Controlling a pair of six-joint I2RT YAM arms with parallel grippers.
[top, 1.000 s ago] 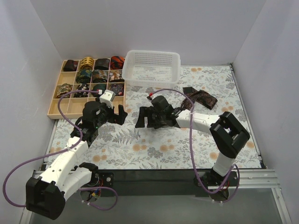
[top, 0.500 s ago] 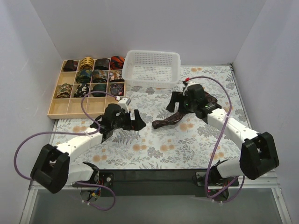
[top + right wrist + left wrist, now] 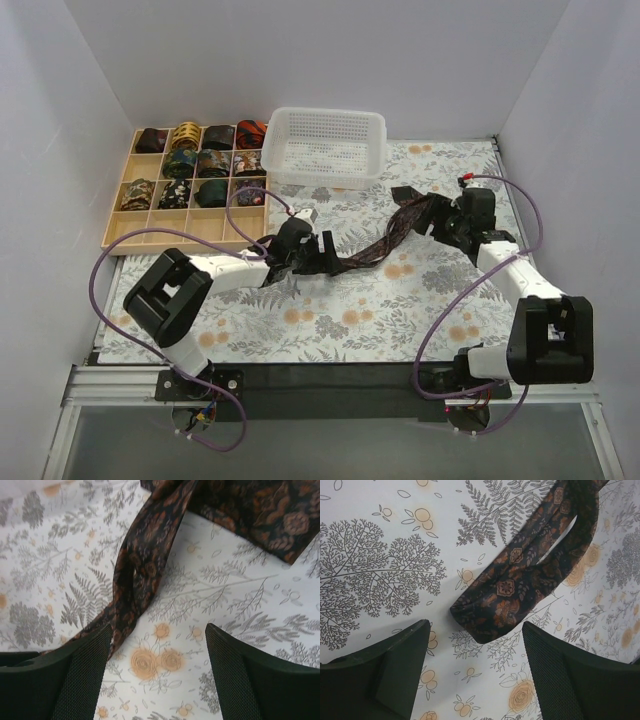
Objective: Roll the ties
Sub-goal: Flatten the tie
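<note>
Brown-patterned tie (image 3: 385, 243) lies across tabletop (image 3: 330, 330) | fold just ahead of left hand (image 3: 476, 630), spread apart | right hand (image 3: 158, 630) spread apart, beside tie

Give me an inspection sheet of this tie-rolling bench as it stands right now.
Surface: floral cloth, lying flat.
Job's things: one dark tie lies unrolled across the middle; rolled ties fill the back rows of the tray.
Clutter: white basket at the back.
Grippers: left gripper open at the tie's folded middle; right gripper open near its wide end; neither holds it.
Cables: purple cables loop off both arms.
Surroundings: white walls on three sides.
</note>
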